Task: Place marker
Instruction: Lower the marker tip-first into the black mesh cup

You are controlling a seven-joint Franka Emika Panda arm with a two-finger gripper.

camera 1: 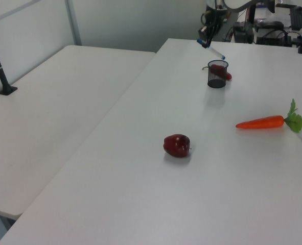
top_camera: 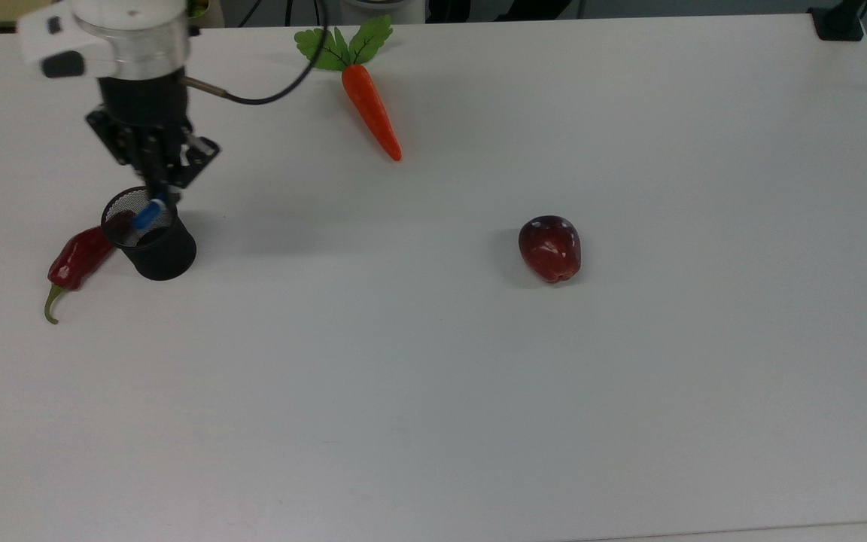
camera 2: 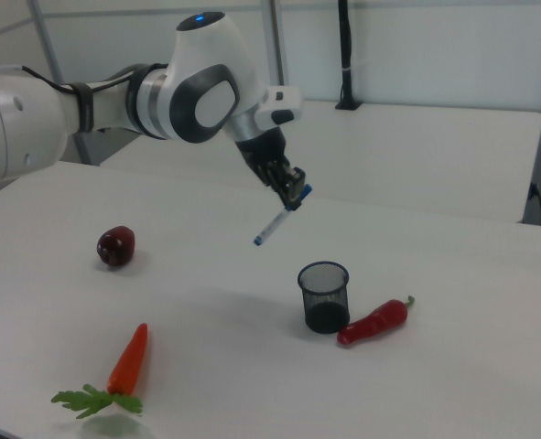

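My gripper (top_camera: 156,194) is shut on the marker (top_camera: 146,217), a slim white pen with a blue cap. In the right view the gripper (camera 2: 293,195) holds the marker (camera 2: 275,222) tilted in the air, its small blue tip pointing down to the right view's left. It hangs well above the black mesh cup (camera 2: 323,297). In the top view the marker's blue end overlaps the mouth of the cup (top_camera: 155,248). The left view shows the marker (camera 1: 215,51) slanting above the cup (camera 1: 217,74).
A red chili pepper (top_camera: 76,260) lies against the cup on the top view's left. An orange carrot (top_camera: 372,109) with green leaves lies at the back of the white table (top_camera: 479,391). A dark red apple (top_camera: 550,248) sits toward the top view's right.
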